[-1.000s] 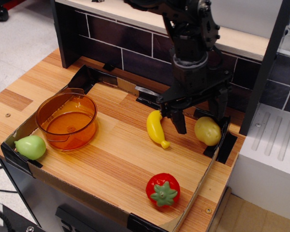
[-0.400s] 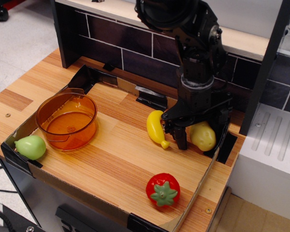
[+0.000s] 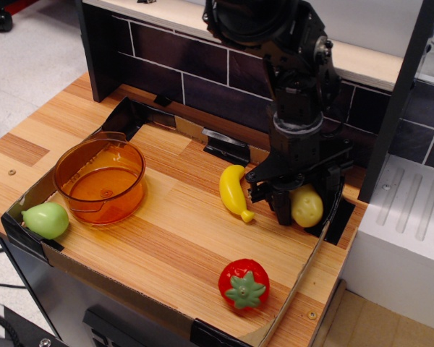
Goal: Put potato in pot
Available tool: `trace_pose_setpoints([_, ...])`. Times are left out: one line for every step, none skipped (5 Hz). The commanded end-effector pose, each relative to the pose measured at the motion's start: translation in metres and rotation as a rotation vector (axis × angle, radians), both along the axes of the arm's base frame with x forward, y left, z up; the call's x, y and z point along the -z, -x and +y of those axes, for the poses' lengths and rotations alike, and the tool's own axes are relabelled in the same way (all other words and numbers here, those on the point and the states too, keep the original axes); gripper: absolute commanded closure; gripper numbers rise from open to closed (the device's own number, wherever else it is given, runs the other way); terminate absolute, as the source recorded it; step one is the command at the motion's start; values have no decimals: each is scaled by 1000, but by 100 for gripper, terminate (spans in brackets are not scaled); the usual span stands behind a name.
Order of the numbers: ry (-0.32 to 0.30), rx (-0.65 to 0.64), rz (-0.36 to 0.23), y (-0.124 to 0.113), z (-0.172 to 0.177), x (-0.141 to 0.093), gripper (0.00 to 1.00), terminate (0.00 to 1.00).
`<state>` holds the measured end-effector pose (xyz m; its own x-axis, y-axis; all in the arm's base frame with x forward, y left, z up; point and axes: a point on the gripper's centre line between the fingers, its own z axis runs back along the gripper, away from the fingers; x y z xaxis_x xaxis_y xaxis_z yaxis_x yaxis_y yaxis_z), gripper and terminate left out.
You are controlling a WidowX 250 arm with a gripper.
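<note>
The dull yellow-tan potato (image 3: 308, 204) sits at the right side of the wooden tray, by the black corner piece. My black gripper (image 3: 304, 214) reaches down over it, with one finger (image 3: 283, 208) pressed against the potato's left side; the other finger is mostly hidden behind the potato. The jaws stand closed on the potato, which still rests low on the board. The round translucent orange pot (image 3: 134, 189) stands empty at the left of the tray, far from the gripper.
A bright-yellow banana (image 3: 232, 191) lies just left of the gripper. A red tomato-like toy (image 3: 244, 283) sits near the front edge. A light-green pear (image 3: 45, 220) lies at the front left by the pot. Low cardboard walls (image 3: 304, 271) ring the board.
The gripper has come down and shifted right over the potato, and its fingers have closed in from wide open to both sides of it. The potato has turned slightly.
</note>
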<state>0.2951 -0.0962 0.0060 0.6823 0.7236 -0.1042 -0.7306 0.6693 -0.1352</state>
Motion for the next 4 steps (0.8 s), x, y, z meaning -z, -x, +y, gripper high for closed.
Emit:
trace_pose_setpoints([77, 29, -101, 6, 28, -89, 100, 0])
trace_pose_setpoints([106, 40, -93, 21, 67, -102, 100, 0])
trace_pose_setpoints([70, 43, -88, 29, 116, -101, 100, 0])
trace_pose_setpoints([41, 32, -75, 34, 166, -96, 100, 0])
